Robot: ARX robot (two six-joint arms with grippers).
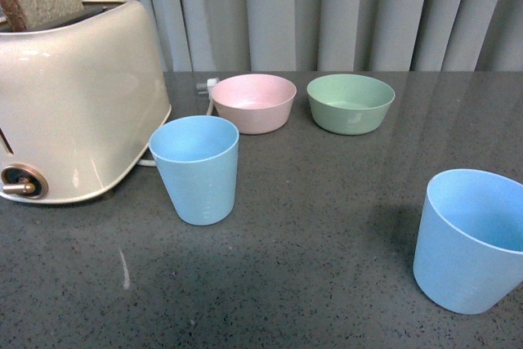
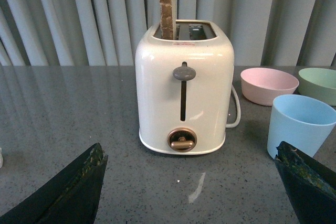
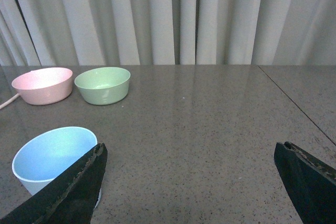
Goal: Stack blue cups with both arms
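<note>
Two light blue cups stand upright and apart on the dark grey table [image 1: 327, 226]. One blue cup [image 1: 196, 167] is near the toaster; it also shows in the left wrist view [image 2: 299, 124], beside one finger [image 2: 310, 184] of my left gripper [image 2: 189, 182]. The other blue cup [image 1: 470, 239] is at the front right; it shows in the right wrist view [image 3: 52, 158], partly behind one finger [image 3: 73, 187] of my right gripper [image 3: 189, 182]. Both grippers are open and empty, low over the table. Neither arm shows in the front view.
A cream toaster [image 1: 73, 104] with a slice of bread [image 2: 167, 6] stands at the left, its cord behind it. A pink bowl [image 1: 253, 101] and a green bowl [image 1: 350, 102] sit at the back. Grey curtains [image 1: 327, 6] hang behind the table.
</note>
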